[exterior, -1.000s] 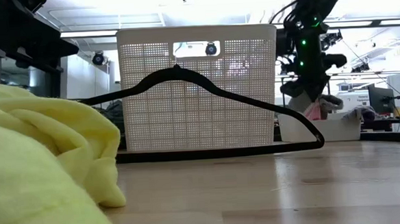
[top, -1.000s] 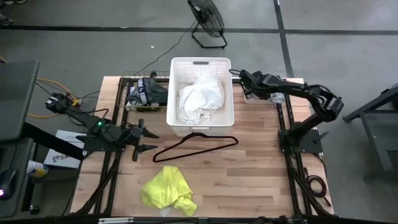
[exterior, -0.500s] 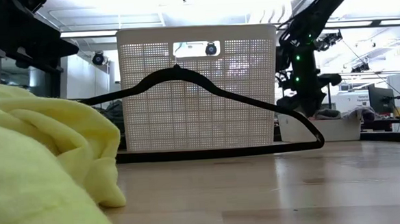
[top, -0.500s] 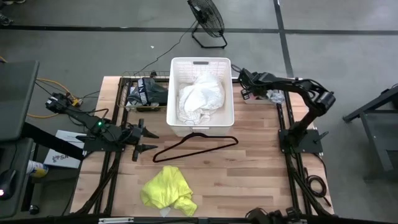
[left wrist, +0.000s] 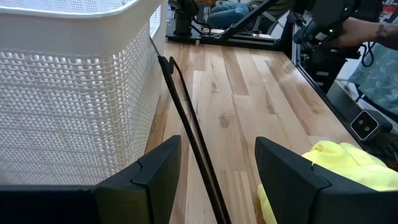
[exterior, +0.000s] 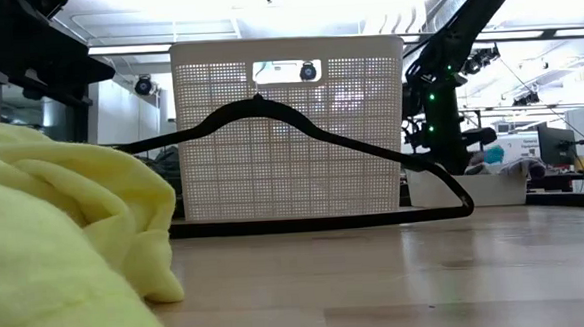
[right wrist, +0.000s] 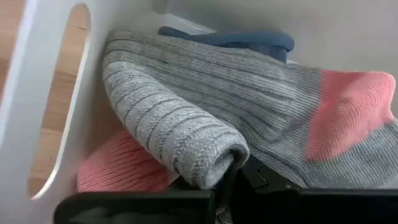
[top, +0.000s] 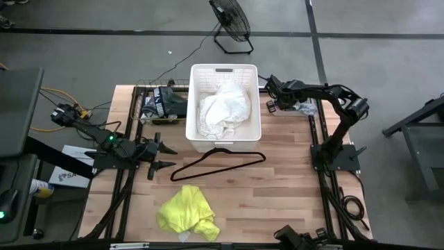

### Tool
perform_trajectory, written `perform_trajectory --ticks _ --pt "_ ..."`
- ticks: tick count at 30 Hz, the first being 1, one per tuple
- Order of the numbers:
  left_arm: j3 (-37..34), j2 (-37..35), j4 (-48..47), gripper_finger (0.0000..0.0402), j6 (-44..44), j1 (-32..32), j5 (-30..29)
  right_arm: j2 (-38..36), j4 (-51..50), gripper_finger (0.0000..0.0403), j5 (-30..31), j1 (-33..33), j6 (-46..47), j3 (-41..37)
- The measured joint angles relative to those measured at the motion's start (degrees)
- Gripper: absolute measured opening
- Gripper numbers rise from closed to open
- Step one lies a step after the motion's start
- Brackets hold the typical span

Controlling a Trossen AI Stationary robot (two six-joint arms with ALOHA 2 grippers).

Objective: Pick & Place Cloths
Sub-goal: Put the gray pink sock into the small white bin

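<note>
The right gripper reaches into a small white bin at the far right of the table, just right of the white basket, and its fingers appear clenched on a fold of a grey ribbed piece with pink patches; the wrist view shows the fabric bunched tight against the fingertips, with a blue piece lying behind it. The left gripper waits with its fingers apart at the near left of the basket, close to the black hanger that lies propped against the basket's near wall. A large white garment already sits in the basket, a dark garment lies just left of the basket, and the yellow garment lies crumpled at the near edge of the table, well apart from both arms. The grip looks shallow, on one rolled fold only, so the piece may slip free during the lift. The fold may also drag the blue piece along and drop it outside the bin. The bin wall stands close beside the fingers, so a sideways pull could catch its rim and tip or shift the bin. Later, reaching for the yellow garment risks snagging the hanger.
</note>
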Motion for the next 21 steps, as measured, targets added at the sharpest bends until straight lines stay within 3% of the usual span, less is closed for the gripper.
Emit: perform_trajectory --ticks 8,14,21 --pt "0.0 -0.01 -0.16 0.02 -0.02 0.0 0.0 -0.2 0.54 0.0034 1.21 -0.06 0.26 -0.09" --pt "0.0 0.01 -0.18 0.02 -0.52 0.0 0.02 -1.61 0.2 0.0089 1.78 -0.09 0.65 -0.29" --pt "0.0 -0.01 -0.4 0.02 -1.44 0.0 0.0 -9.2 -0.8 0.0162 1.17 -0.08 1.77 -0.35"
